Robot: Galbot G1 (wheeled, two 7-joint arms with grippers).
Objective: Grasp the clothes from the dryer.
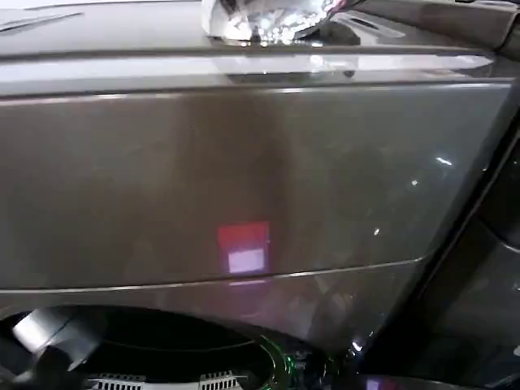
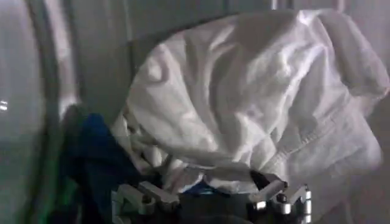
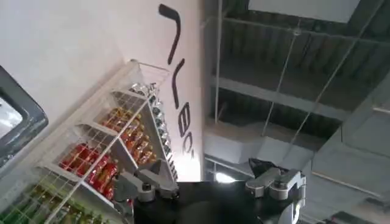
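dryer front panel (image 1: 244, 179): bronze-grey metal, smooth, glossy, mirroring a red and white patch
dryer porthole rim (image 1: 280, 357): shiny silver metal, below the panel
white cloth (image 2: 256, 103): soft woven fabric, matt, creased, with a stitched hem
navy cloth (image 2: 97, 158): matt fabric, just beside the white cloth
left gripper (image 2: 210, 198): bare machined metal fingers, dull sheen
wire rack (image 3: 116, 140): thin white-coated metal wire

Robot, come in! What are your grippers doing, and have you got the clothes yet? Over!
Left gripper open, right up against the white cloth, navy cloth beside it. Right gripper open, idle, aimed up past a wire drinks rack. Nothing blocking.
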